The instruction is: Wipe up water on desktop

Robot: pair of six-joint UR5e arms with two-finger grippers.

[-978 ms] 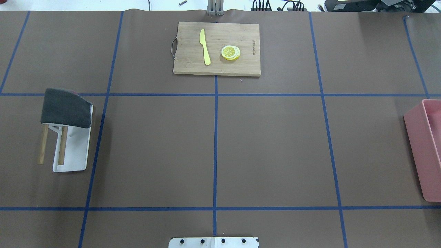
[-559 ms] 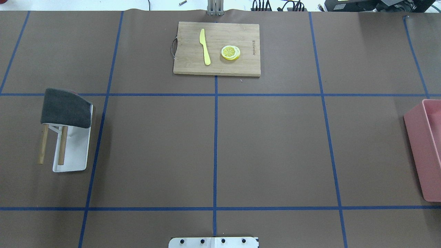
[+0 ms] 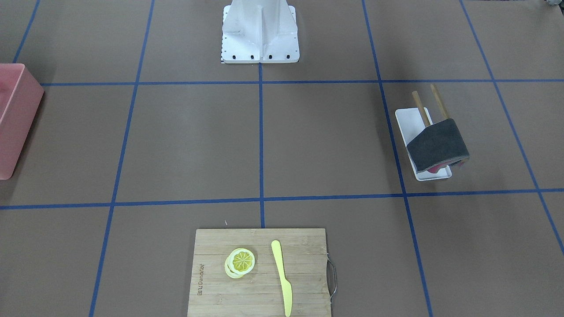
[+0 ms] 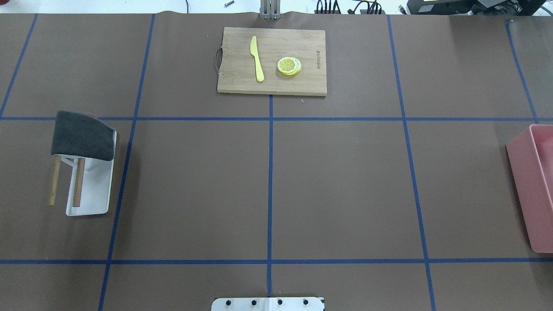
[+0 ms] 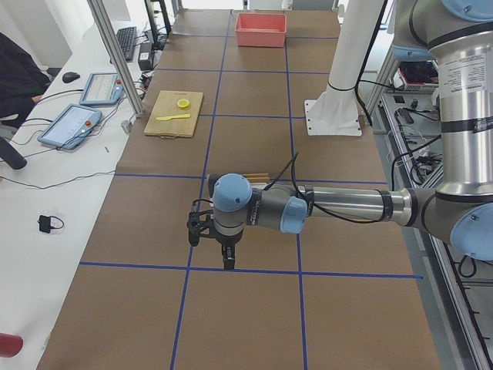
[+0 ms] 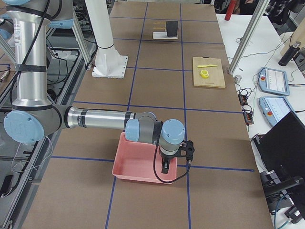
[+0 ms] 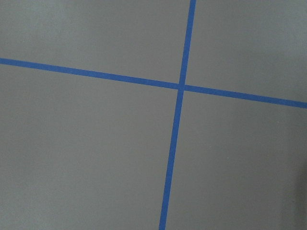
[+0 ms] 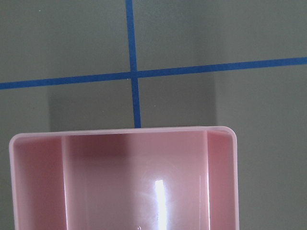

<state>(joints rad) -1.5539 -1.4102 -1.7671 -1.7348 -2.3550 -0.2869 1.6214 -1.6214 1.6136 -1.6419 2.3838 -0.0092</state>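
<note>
The desktop (image 4: 345,181) is a matte brown surface crossed by blue tape lines; it also shows in the front view (image 3: 189,141). I see no water on it. A dark grey cloth (image 4: 82,135) hangs over a small wooden-and-white rack at the left. My left gripper (image 5: 228,262) hangs low over the desktop past the rack; it shows only in the left side view, and it is open. My right gripper (image 6: 165,168) hangs over the pink bin's outer end; it is open too. Neither wrist view shows fingers.
A bamboo cutting board (image 4: 272,60) at the far middle carries a yellow knife (image 4: 256,58) and lemon slices (image 4: 289,66). A pink bin (image 4: 533,185) stands at the right edge, seen from above in the right wrist view (image 8: 124,182). The robot base (image 3: 260,33) stands at the near middle.
</note>
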